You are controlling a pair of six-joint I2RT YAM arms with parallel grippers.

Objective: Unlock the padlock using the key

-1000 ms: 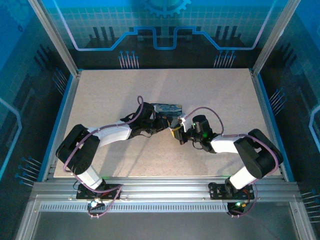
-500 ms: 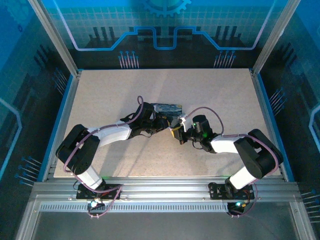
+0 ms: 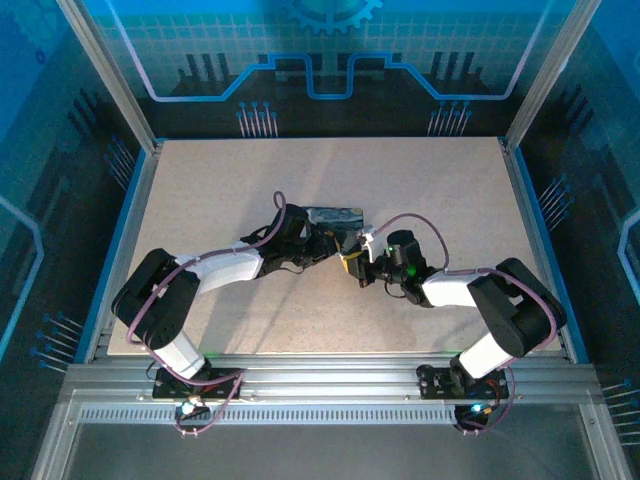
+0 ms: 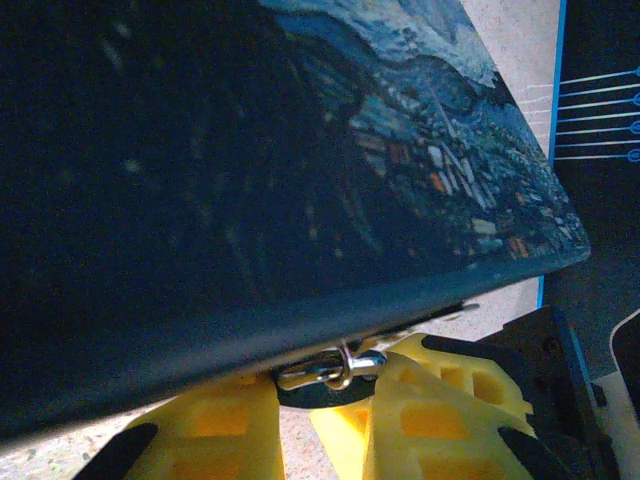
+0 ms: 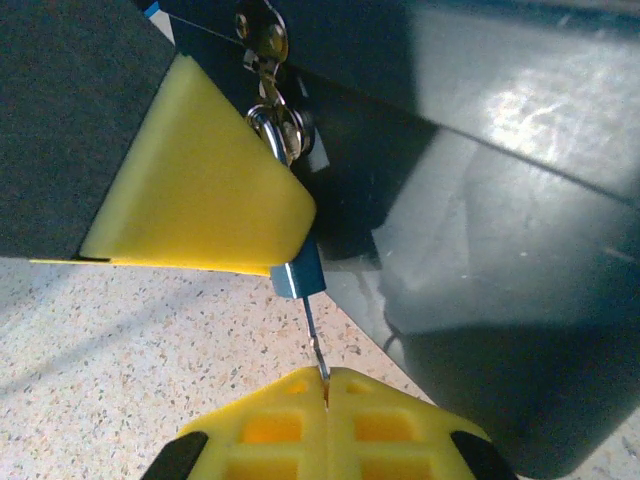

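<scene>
The padlock [image 5: 298, 275] is a tiny bluish block hanging from the latch of the Starry Night tin [image 4: 300, 150] by its silvery shackle [image 4: 330, 365]. My left gripper [image 4: 320, 400] is shut on the padlock, and one of its yellow fingers [image 5: 200, 190] covers most of the body. My right gripper [image 5: 325, 385] is shut on the key [image 5: 316, 340], a thin dark sliver. The key's tip meets the underside of the padlock. In the top view the left gripper [image 3: 333, 246] and the right gripper [image 3: 352, 264] meet just in front of the tin [image 3: 335, 215].
The tin's dark side wall [image 5: 480, 200] stands close beside the right gripper. Speckled beige tabletop [image 3: 420, 180] stretches around the tin, bounded by a blue rim [image 3: 530, 220] and glass walls. Both arms' cables [image 3: 400, 222] arch over the middle.
Both arms hold almost the same place. The tin's near edge looks the same as before.
</scene>
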